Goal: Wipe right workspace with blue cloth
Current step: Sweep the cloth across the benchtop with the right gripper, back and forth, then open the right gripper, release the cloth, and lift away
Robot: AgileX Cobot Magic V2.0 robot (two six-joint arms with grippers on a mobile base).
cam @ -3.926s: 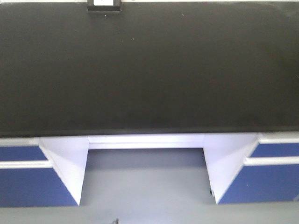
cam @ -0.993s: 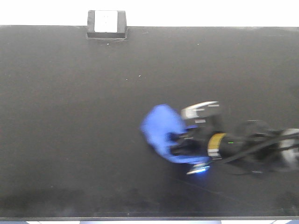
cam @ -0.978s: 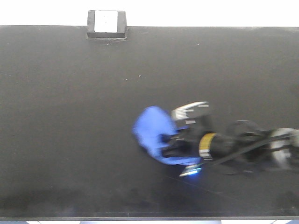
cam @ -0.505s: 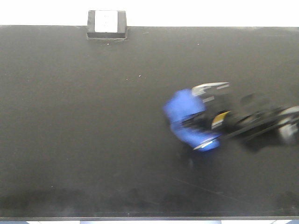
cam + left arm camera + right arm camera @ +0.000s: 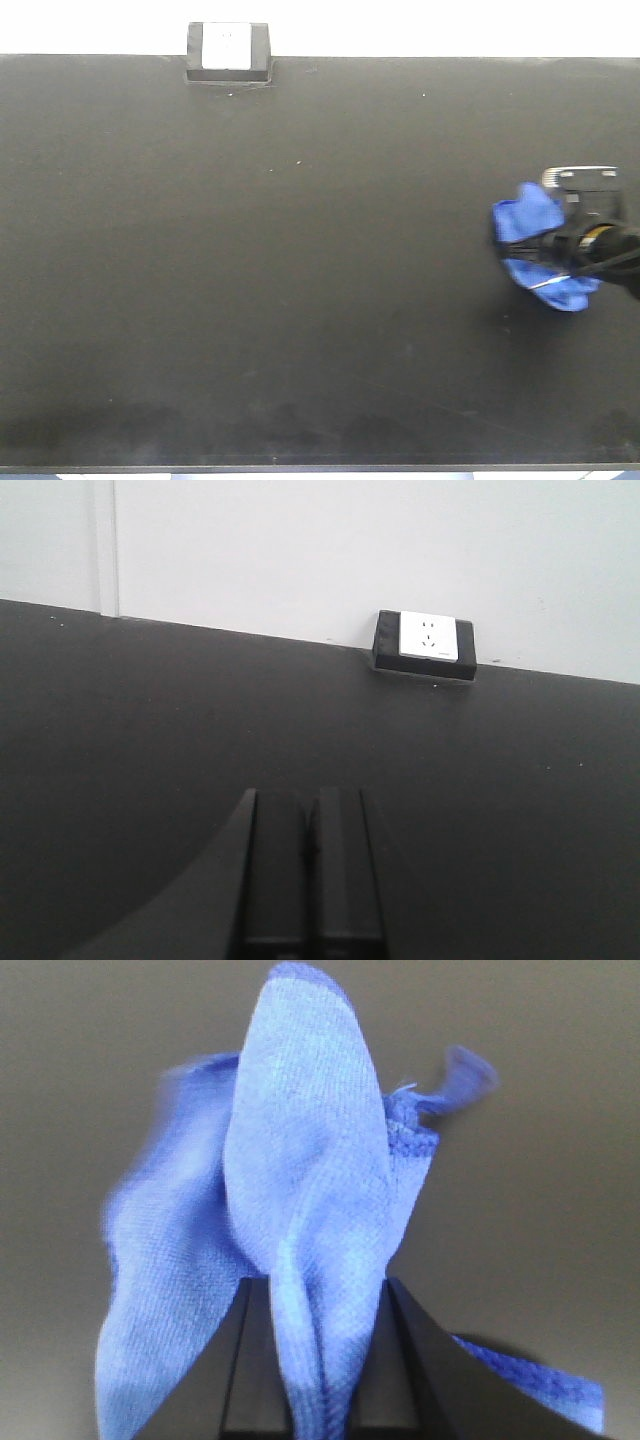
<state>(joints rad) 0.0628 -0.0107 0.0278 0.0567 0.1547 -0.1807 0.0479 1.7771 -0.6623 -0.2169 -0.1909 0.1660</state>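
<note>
The blue cloth (image 5: 540, 245) is bunched at the far right of the black countertop (image 5: 300, 300), the right workspace. My right gripper (image 5: 560, 250) is shut on the blue cloth and reaches in from the right edge. In the right wrist view the cloth (image 5: 300, 1190) fans up between my two dark fingers (image 5: 255, 1360), with its loop tag (image 5: 462, 1072) at the upper right. My left gripper (image 5: 310, 805) is shut with nothing in it, well above bare black countertop (image 5: 150, 730); it does not show in the front view.
A small black box with a white socket face (image 5: 228, 50) stands at the back edge, left of centre, also the socket box (image 5: 425, 642) against the white wall (image 5: 300, 550). The counter's front edge runs along the bottom of the front view.
My right gripper has swept the blue cloth from the middle of the counter, first a little left, then far to the right. In the oldest frame neither arm nor cloth was over the counter.
</note>
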